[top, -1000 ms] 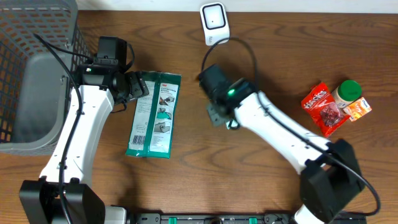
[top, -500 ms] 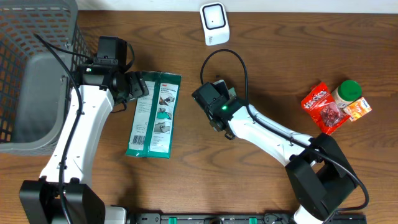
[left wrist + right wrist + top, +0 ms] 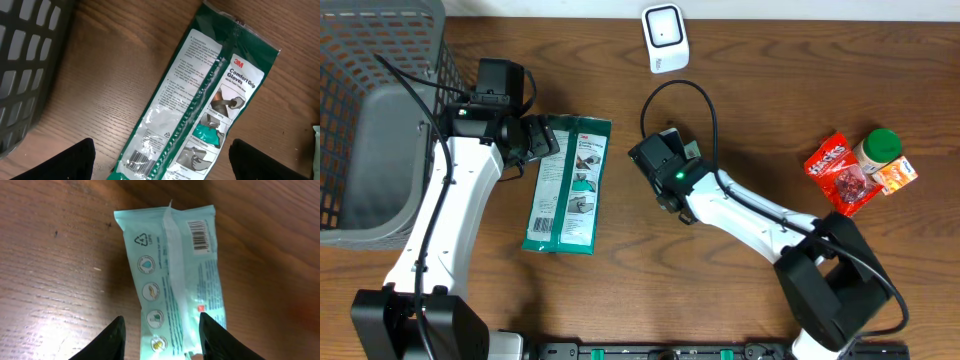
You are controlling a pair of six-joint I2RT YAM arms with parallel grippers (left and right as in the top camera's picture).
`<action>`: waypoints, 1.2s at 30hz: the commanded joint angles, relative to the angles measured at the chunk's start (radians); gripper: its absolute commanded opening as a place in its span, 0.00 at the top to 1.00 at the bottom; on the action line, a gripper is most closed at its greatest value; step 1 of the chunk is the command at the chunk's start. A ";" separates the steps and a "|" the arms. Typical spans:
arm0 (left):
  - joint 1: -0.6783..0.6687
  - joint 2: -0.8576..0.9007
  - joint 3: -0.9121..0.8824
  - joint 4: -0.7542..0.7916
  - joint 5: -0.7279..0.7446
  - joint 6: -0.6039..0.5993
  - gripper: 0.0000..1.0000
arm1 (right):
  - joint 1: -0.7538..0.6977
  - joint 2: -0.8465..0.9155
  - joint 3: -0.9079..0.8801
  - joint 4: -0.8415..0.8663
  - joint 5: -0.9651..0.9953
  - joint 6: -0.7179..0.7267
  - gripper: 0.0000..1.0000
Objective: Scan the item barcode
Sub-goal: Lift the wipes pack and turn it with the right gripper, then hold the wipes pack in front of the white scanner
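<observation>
In the right wrist view a pale teal pack filled the middle of the frame, running from the upper centre down to the bottom edge against the wooden surface. Its seam side faced the camera, with the barcode near its upper right corner. The right end effector had a finger on each side of the pack's near end. The right-hand finger overlapped the pack's edge, while a sliver of wood showed beside the left-hand one. It was not yet clenched on the pack, only closing over it.

From overhead, that end effector sat just right of centre, below the white scanner at the top edge and well apart from it.

The left end effector was released, with its fingers spread wide in the bottom corners of the left wrist view and nothing gripped. Beyond them a green glove pack lay flat on the surface, its own barcode at the lower end. A grey basket took up the upper left of the overhead frame, just beside the left arm.

At the right edge stood a small cluster, touching or nearly so: a red bag, a green-lidded jar and an orange packet.
</observation>
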 commanded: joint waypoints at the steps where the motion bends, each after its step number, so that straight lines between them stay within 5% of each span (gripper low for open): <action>1: 0.004 -0.004 0.016 -0.003 -0.013 0.005 0.14 | 0.003 0.048 -0.007 0.002 0.029 -0.015 0.55; 17: 0.004 -0.004 0.016 -0.003 -0.013 0.005 0.14 | 0.003 0.144 -0.007 0.006 0.037 -0.018 0.57; 27: 0.004 -0.004 0.016 -0.003 -0.013 0.005 0.14 | 0.005 0.127 0.002 0.005 0.012 -0.017 0.99; 36: 0.004 -0.004 0.016 -0.003 -0.013 0.005 0.14 | -0.032 -0.113 0.035 -0.016 -0.156 -0.006 0.99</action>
